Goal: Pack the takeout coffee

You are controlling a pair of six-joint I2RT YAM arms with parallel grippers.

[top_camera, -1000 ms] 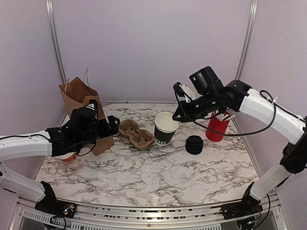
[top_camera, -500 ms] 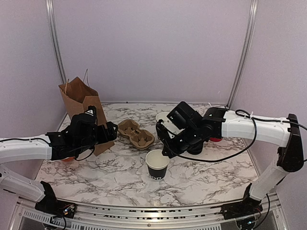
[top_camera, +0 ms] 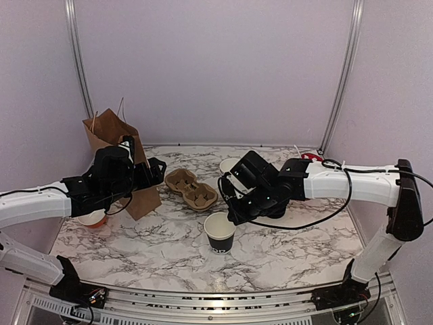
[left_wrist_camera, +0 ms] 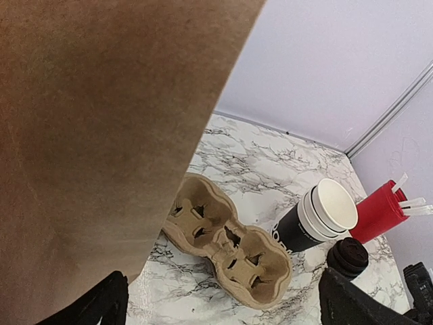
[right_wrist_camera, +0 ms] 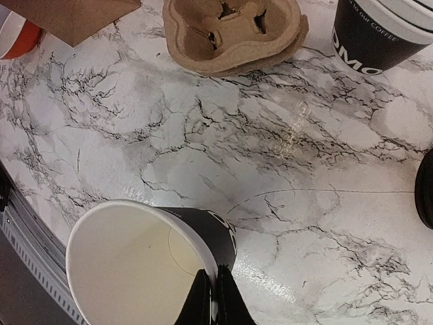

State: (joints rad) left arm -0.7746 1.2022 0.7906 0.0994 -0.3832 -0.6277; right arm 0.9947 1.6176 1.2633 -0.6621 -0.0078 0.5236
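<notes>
Paper, brown and close, fills the left half of the left wrist view: the paper bag stands right against the camera. My left pincer is spread wide, a finger at each bottom corner and nothing between them. I take that as a stance for steadying or opening the bag, where the coffee should end up. Beyond it lie the pulp cup carrier, a nested stack of black cups, the red cup of stirrers and the stack of black lids.

From the right wrist, my right pincer is pinched narrow on the rim of a lidless black cup, the cup wall between its two fingers. A rim pinch holds the cup upright and leaves its mouth free. I see no drink inside, only the white lining.

From above, that cup stands on the tabletop near the front middle, apart from the carrier and the nested stack. I judge it is set in open space so a lid can be pressed on before it goes into the carrier. The right arm hides the lids here.
</notes>
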